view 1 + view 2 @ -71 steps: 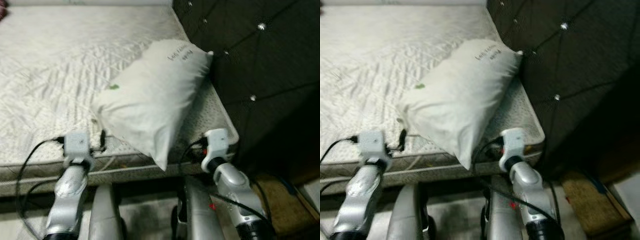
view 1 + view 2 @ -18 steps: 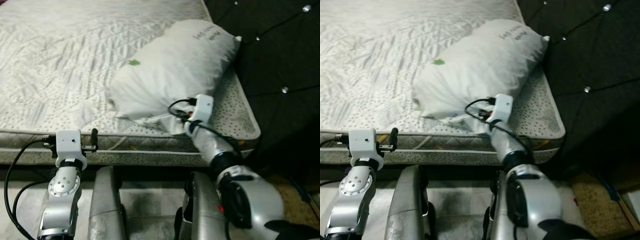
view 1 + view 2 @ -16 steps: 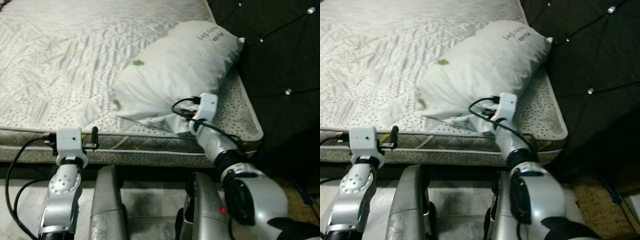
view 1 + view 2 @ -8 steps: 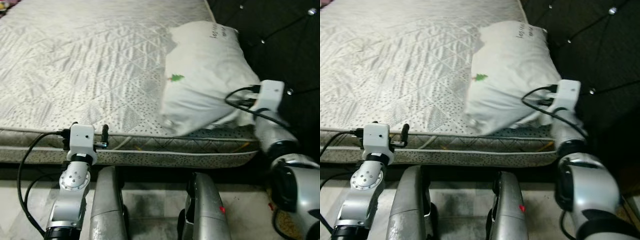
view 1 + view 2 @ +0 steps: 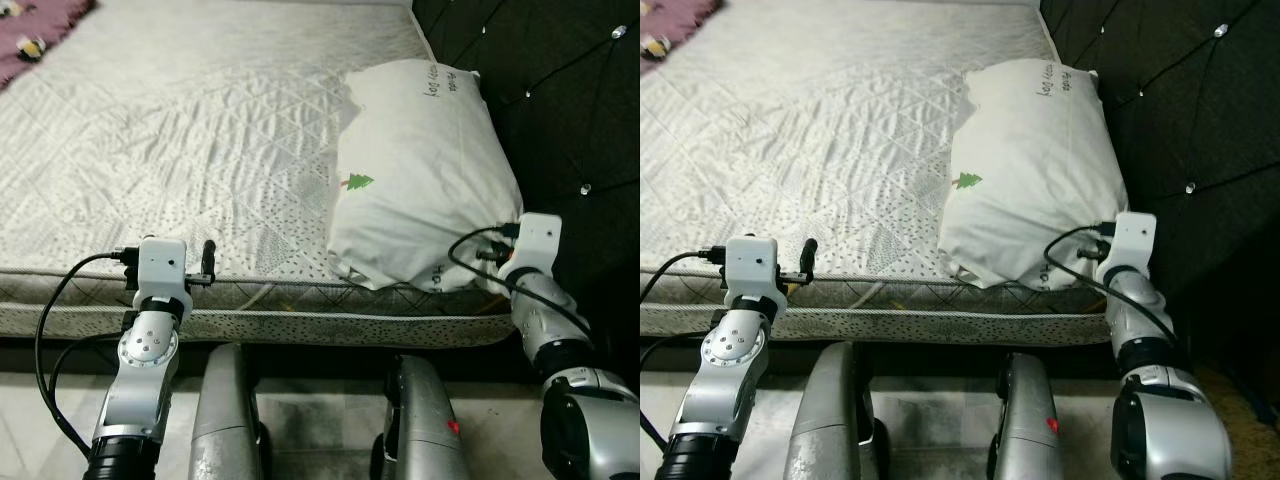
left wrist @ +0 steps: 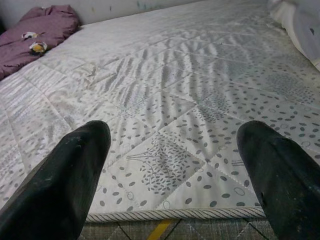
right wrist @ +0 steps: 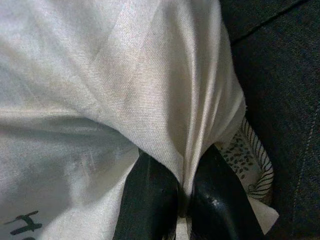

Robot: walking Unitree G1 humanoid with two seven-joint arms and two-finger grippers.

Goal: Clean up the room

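**Pillow pinched at its corner beside the headboard**

The white pillow (image 5: 425, 175) lies on the mattress (image 5: 180, 150) at the head of the bed, lengthwise along the dark tufted headboard (image 5: 560, 90), its near end just over the mattress's front edge. A small green tree print and some dark lettering mark its cover.

The right tool (image 7: 182, 197) is clenched on a fold of the pillow's cover at the near corner by the headboard. In the right wrist view the two black fingers (image 7: 150, 195) squeeze the cloth between them, and creases fan out from the pinch. The left tool (image 6: 172, 165) hangs released, its fingers spread wide above the front edge of the mattress, holding nothing.

The pillow looks light and soft, with a loose, smooth cover. A pinch on cloth alone will likely drag the filling behind it and let the body sag or swing, and thin fabric may slip out of a narrow grip. A firmer hold would take in a bunched corner or seam, filling included. It is not fragile, so squeezing hard carries little risk.

A purple cloth (image 6: 42, 30) lies bunched at the far corner of the mattress, well apart from the pillow.
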